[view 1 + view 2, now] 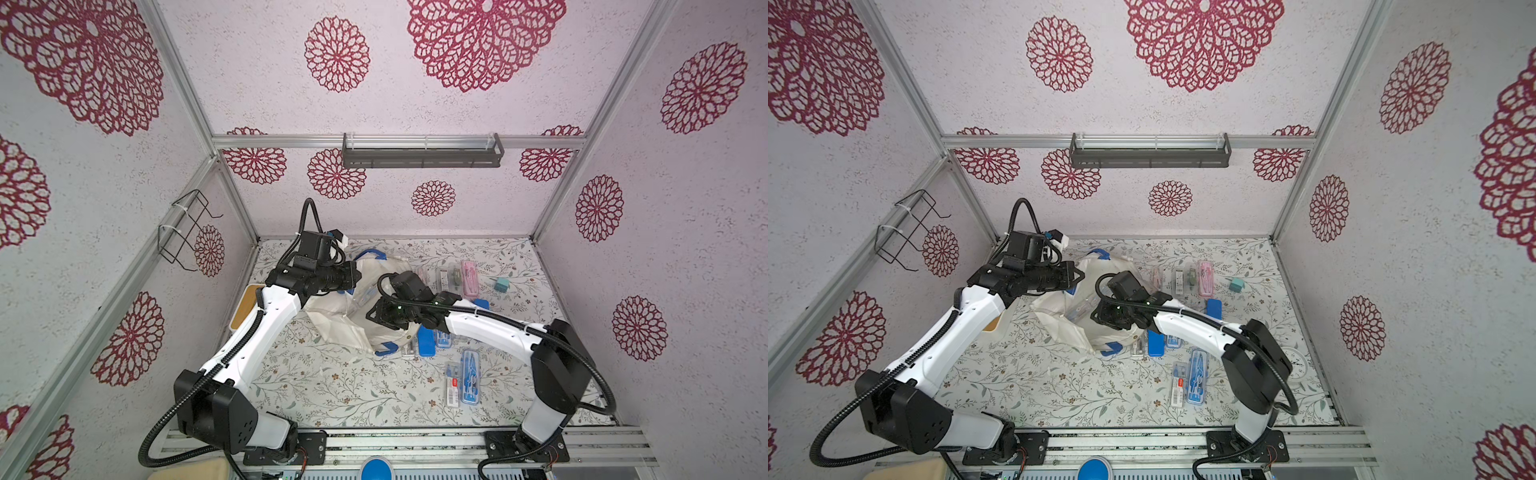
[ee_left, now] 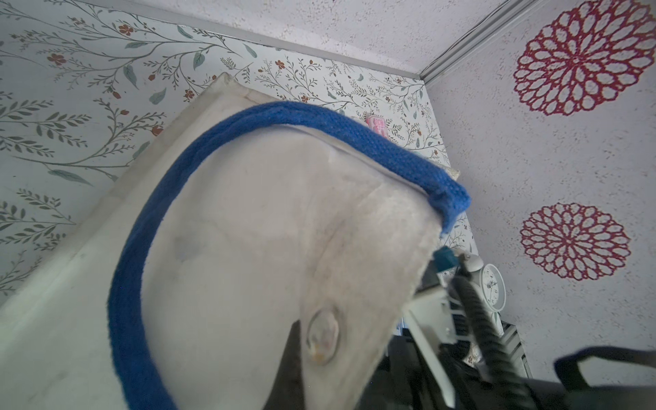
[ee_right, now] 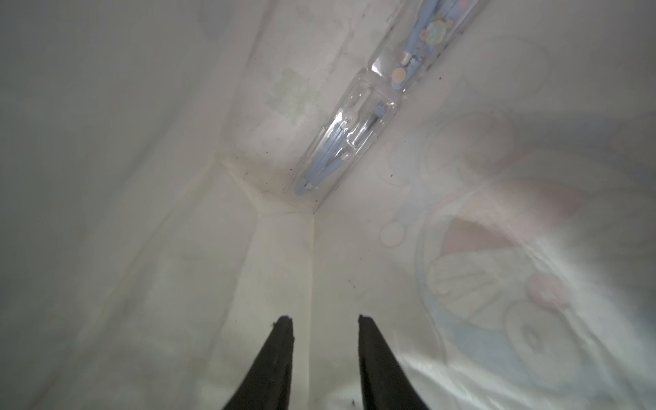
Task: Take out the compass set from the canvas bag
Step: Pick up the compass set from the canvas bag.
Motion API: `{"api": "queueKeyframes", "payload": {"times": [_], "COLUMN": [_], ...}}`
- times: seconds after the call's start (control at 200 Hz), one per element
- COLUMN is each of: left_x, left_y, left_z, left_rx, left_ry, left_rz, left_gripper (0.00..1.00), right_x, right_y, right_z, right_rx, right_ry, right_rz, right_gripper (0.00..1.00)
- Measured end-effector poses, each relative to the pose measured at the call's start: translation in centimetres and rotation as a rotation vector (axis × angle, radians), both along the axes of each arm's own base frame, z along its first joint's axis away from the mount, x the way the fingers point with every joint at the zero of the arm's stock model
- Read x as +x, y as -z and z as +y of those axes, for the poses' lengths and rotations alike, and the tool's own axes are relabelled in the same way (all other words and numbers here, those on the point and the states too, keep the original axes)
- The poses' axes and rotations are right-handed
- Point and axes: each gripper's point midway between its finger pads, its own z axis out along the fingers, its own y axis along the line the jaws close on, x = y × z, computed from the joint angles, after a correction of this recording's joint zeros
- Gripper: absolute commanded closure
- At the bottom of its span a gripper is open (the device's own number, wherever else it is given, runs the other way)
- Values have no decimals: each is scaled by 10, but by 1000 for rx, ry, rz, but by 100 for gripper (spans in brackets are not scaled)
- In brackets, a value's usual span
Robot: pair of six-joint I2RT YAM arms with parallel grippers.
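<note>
The canvas bag point(image 1: 353, 328) is off-white with blue strap handles and lies mid-table in both top views point(image 1: 1075, 328). My left gripper point(image 1: 354, 272) is shut on the bag's upper fabric near the mouth and holds that side up. In the left wrist view the cloth point(image 2: 248, 230) and blue handle point(image 2: 319, 120) fill the frame around the gripper point(image 2: 312, 358). My right gripper point(image 3: 324, 317) is inside the bag, open, with nothing between its fingers. A compass set point(image 3: 351, 117) in a clear slim case lies in the bag's bottom corner, ahead of the fingertips and apart from them.
Several slim cases lie on the floral table right of the bag: a pink one point(image 1: 469, 276), a blue one point(image 1: 426, 340) and a clear blue one point(image 1: 470, 376). A teal block point(image 1: 501, 284), a white clock point(image 1: 1296, 365) and a wooden board point(image 1: 245, 305) are also there.
</note>
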Motion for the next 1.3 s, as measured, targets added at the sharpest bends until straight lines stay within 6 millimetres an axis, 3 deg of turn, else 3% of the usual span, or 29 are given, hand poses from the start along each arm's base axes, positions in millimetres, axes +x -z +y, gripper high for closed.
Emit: {"api": "queueKeyframes", "payload": {"times": [0.125,0.275,0.52,0.7,1.066,1.176,1.301], "left_x": [-1,-4,-16,-20,-26,-30,-36], "left_y": [0,0,4,4,7,11,10], "left_z": [-1,-6,-9,-10,-27,-29,-29], "left_rx": [1,1,-5,-20,-50,-58,-72], "left_ry": [1,14,28,25,58,65,68], "left_rz": [1,0,5,-1,4,12,3], "left_gripper": [100,100,100,100,100,100,100], "right_x": [14,43,104,119,145,152,157], "right_y": [29,60,75,93,90,84,73], "right_z": [13,18,25,29,46,48,52], "right_rx": [-1,12,106,130,313,372,415], "right_ry": [21,112,287,355,425,430,427], "right_rz": [79,168,219,271,264,234,206], "right_gripper": [60,45,28,24,39,39,32]}}
